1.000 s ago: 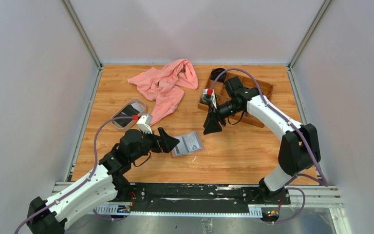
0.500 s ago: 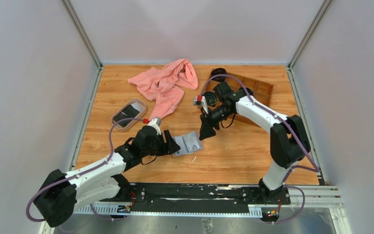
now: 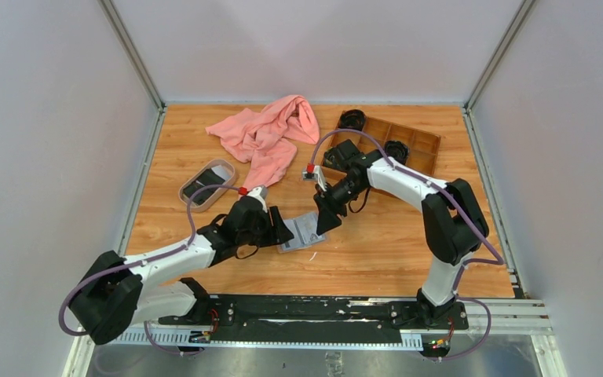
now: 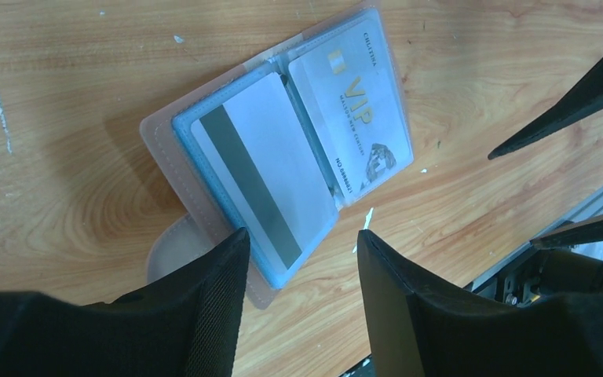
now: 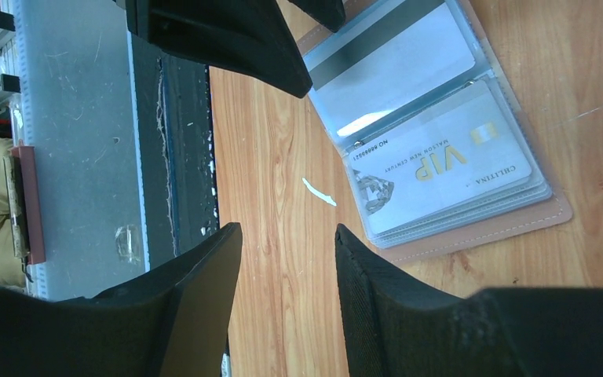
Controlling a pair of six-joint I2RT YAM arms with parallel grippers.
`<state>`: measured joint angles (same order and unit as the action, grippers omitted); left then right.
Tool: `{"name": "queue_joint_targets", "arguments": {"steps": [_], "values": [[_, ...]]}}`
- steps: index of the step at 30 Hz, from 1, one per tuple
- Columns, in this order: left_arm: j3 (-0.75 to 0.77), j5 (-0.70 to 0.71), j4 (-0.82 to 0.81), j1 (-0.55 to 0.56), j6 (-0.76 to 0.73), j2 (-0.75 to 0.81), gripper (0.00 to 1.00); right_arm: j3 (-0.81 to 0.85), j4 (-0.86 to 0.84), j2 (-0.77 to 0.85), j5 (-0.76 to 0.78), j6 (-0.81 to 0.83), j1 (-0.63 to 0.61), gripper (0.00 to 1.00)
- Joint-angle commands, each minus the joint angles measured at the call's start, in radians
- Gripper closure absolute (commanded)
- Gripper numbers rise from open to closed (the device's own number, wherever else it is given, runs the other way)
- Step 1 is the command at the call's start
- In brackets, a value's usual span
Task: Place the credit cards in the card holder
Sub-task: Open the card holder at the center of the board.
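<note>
The card holder [image 3: 302, 230] lies open on the wooden table, its clear sleeves up. Two pale credit cards sit in the sleeves: one shows its magnetic stripe [image 4: 255, 177], the other reads VIP [image 4: 351, 118]. My left gripper [image 4: 300, 233] is open at the holder's near corner, with that corner and bare wood between the fingers. It sits just left of the holder [image 3: 281, 228]. My right gripper [image 5: 286, 228] hangs open beside the holder [image 5: 440, 157], only wood between its jaws. It hovers at the holder's right edge [image 3: 323, 220]. A dark card [image 3: 204, 187] lies in the oval tray.
The oval tray [image 3: 184, 194] sits at the left of the table. A pink cloth [image 3: 271, 133] is bunched at the back. A brown wooden compartment box [image 3: 420, 143] with black items stands at the back right. A small white scrap [image 5: 318, 192] lies by the holder.
My left gripper has moved in to the holder's near corner and narrowed its jaws. My right arm has swung left and forward from the wooden box to the holder's right edge.
</note>
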<state>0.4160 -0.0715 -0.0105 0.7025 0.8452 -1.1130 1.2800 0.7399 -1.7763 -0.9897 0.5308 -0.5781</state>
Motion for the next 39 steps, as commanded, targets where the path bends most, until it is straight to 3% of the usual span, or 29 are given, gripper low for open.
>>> {"name": "queue_joint_targets", "arguments": {"steps": [1,6,20,39], "values": [[0.044,-0.016,-0.04,-0.006,-0.017,-0.052,0.46,0.016,0.006,-0.03,0.007,-0.021,-0.016,0.49],[0.059,-0.019,-0.048,-0.006,-0.024,-0.103,0.49,0.021,0.007,-0.035,0.008,-0.025,-0.017,0.49],[0.05,0.043,0.027,-0.01,0.001,-0.059,0.38,0.024,0.007,-0.04,0.017,-0.034,-0.018,0.49],[0.12,0.001,0.095,-0.026,0.003,-0.169,0.36,0.028,0.007,-0.041,0.014,-0.035,-0.018,0.49]]}}
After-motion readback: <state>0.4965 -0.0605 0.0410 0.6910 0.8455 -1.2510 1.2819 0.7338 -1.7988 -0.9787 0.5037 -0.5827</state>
